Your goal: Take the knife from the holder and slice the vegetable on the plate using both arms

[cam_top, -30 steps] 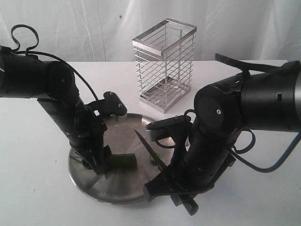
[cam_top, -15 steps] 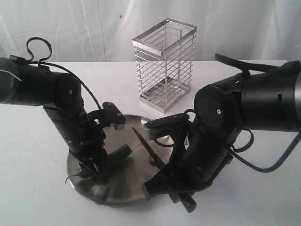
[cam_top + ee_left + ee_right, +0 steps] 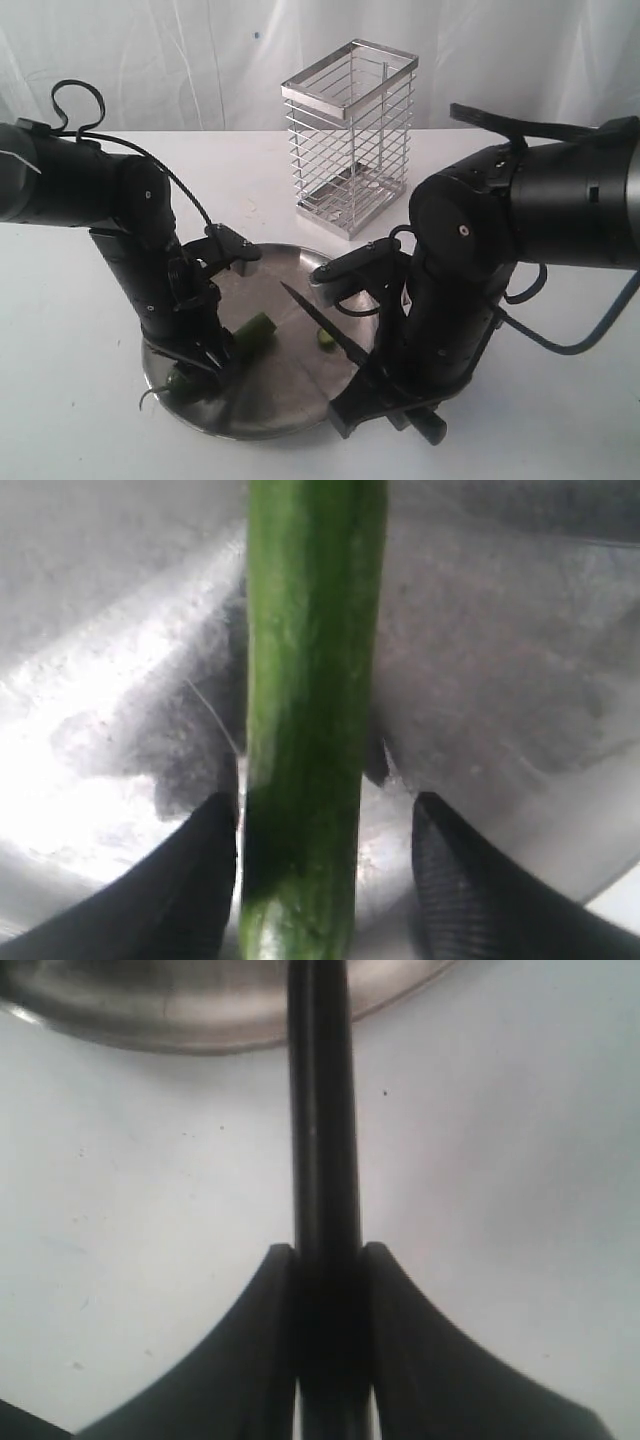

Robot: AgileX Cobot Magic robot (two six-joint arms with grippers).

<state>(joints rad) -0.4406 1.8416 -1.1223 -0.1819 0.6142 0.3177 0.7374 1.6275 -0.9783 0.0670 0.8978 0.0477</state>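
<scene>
The vegetable [image 3: 255,331] lies on the plate [image 3: 285,392], left of the knife [image 3: 318,322]; the holder [image 3: 350,140] stands behind.

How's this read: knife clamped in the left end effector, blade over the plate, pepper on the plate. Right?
Not quite: the knife is clamped in the right end effector, per the right wrist view. It does reach over the plate, and the pepper lies on it.

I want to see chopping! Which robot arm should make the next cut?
Right. The right gripper is shut on the knife, whose blade slants over the plate near the vegetable. The left gripper is open astride the vegetable, with no knife; it could probably only steady it.
</scene>
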